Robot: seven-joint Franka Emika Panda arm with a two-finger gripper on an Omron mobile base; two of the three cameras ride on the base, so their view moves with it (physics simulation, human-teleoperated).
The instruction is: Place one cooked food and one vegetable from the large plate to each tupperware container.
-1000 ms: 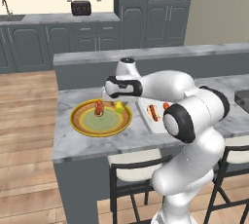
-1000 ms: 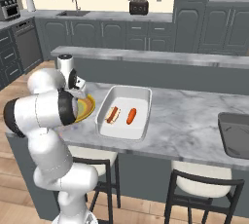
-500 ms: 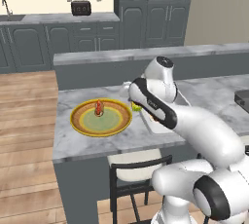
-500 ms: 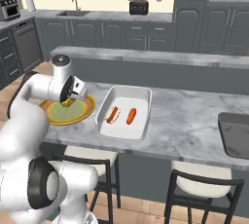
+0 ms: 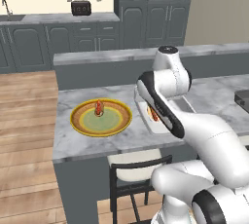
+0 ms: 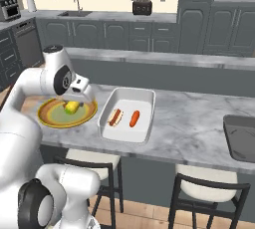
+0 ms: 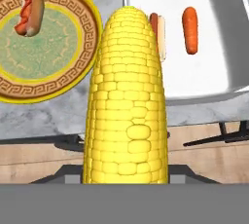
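One hot dog (image 7: 28, 12) lies on the large plate (image 7: 73, 79) at left; the gripper (image 6: 79, 104), partly closed, grips a corn cob (image 7: 125, 101) above the counter edge; the white tupperware container (image 7: 214, 79), right, holds a hot dog and carrot (image 7: 190, 29).

The grey marbled desk (image 6: 189, 123) is carrying the large plate (image 5: 101, 118) toward its left end, with the white tupperware container (image 6: 126, 114) sitting just beside it to the right, the two not touching. Further right, well apart, a dark grey tupperware container (image 6: 241, 137) is resting near the desk's far end. A raised ledge (image 6: 164, 58) is running along the back edge of the desk, behind all three.
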